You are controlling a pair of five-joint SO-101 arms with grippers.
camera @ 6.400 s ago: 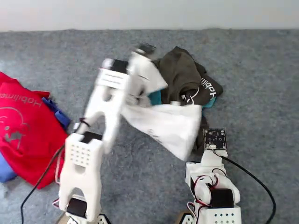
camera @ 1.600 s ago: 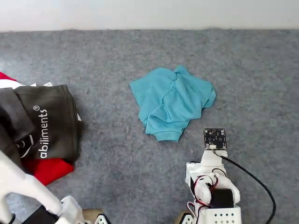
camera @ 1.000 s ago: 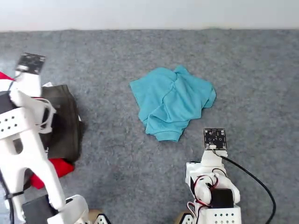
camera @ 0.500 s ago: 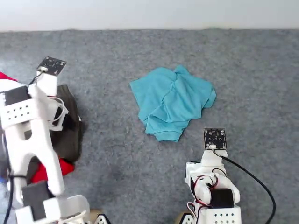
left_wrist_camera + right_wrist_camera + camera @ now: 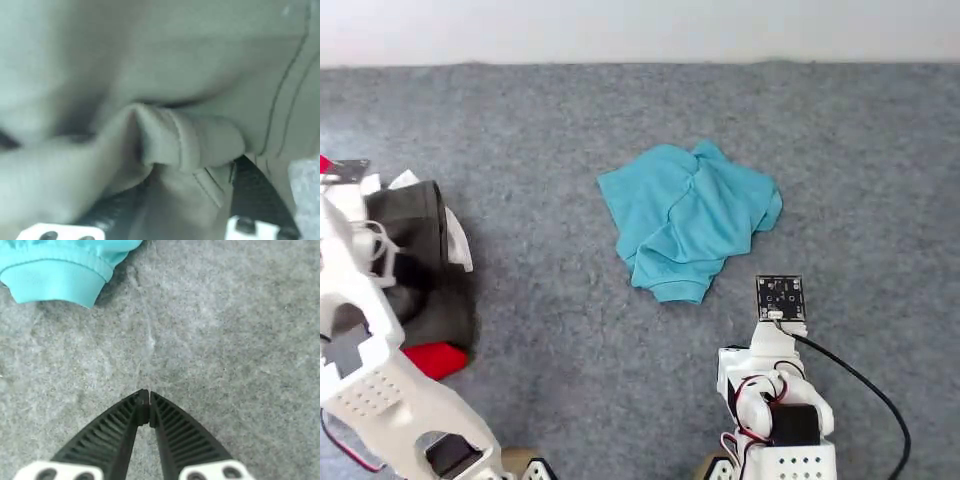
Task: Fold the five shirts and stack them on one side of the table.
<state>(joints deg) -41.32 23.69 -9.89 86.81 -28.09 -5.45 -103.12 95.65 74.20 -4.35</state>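
Note:
A crumpled teal shirt lies at the middle of the grey table; its cuff lies just ahead of my right gripper, which is shut on nothing and low over bare table at the front right. At the left edge a dark shirt tops a pile, with a white shirt and a red shirt peeking out beneath. My left gripper is down on that pile. Its black fingers are part open against a thick fold of the dark shirt.
A white wall runs along the table's far edge. Bare grey table lies between the pile and the teal shirt, and to the right of the teal shirt.
The left arm swung in over the dark shirt on the pile, then shifted toward the left edge. The dark shirt bunched leftward, baring a white corner. The teal shirt and right arm stayed still.

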